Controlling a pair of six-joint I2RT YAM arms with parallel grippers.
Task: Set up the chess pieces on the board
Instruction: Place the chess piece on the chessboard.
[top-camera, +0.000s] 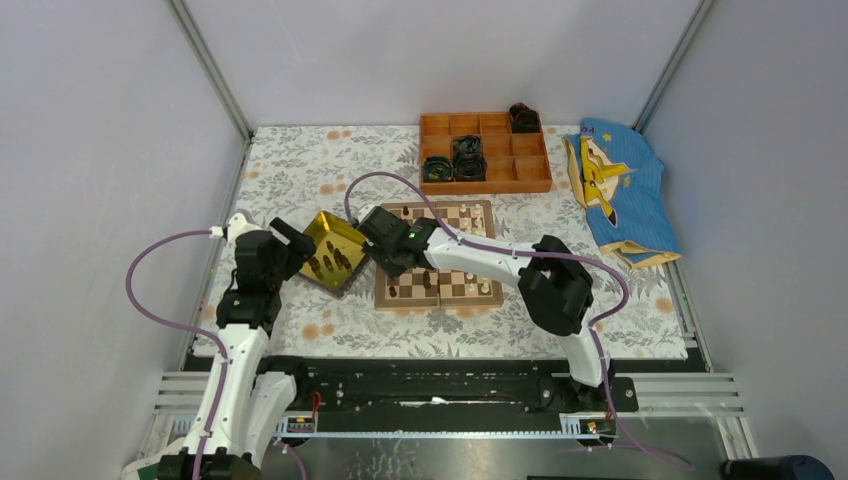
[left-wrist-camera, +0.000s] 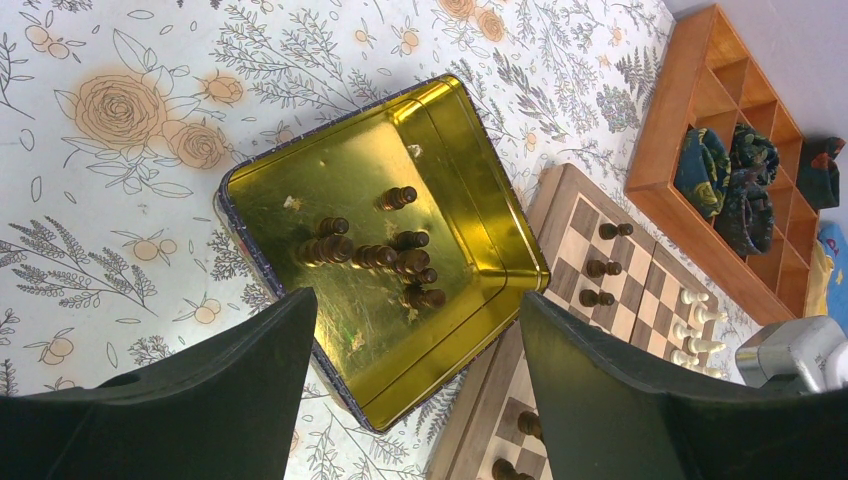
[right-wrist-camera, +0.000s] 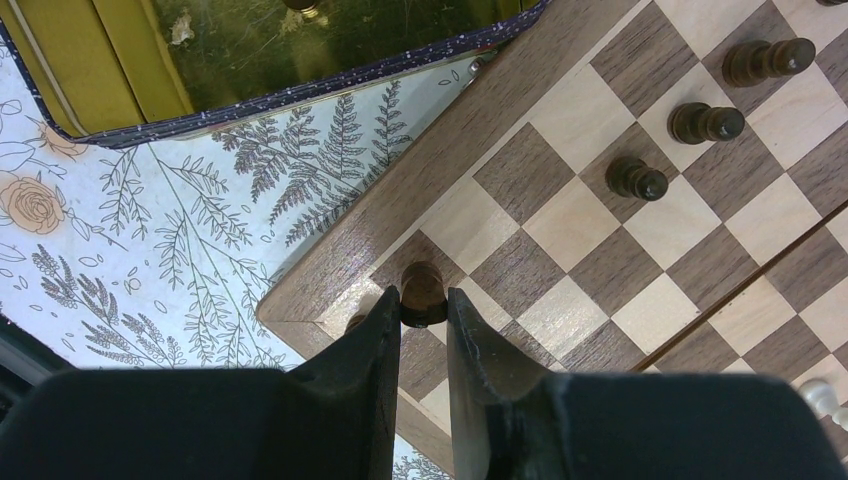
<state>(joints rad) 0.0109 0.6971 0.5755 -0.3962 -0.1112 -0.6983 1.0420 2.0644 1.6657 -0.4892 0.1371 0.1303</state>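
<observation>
The board (top-camera: 455, 303) lies mid-table, with dark chess pieces (top-camera: 412, 285) along its near left side and cream ones (top-camera: 480, 288) to the right. My right gripper (right-wrist-camera: 424, 300) is shut on a dark brown piece (right-wrist-camera: 423, 290) over an edge square near the board's corner; three more dark pieces (right-wrist-camera: 705, 122) stand nearby. My left gripper (left-wrist-camera: 415, 300) hangs open and empty above the gold tray (left-wrist-camera: 470, 150), which holds several dark pieces (left-wrist-camera: 380, 255). From above, the left gripper (top-camera: 295, 240) is at the tray's left and the right gripper (top-camera: 385, 262) at the board's left edge.
The gold tray (top-camera: 322, 228) sits against the board's left side. An orange compartmented box (top-camera: 500, 185) with black rolls (top-camera: 466, 158) stands behind the board. A blue cloth (top-camera: 615, 190) lies at the back right. Walls close in left and right.
</observation>
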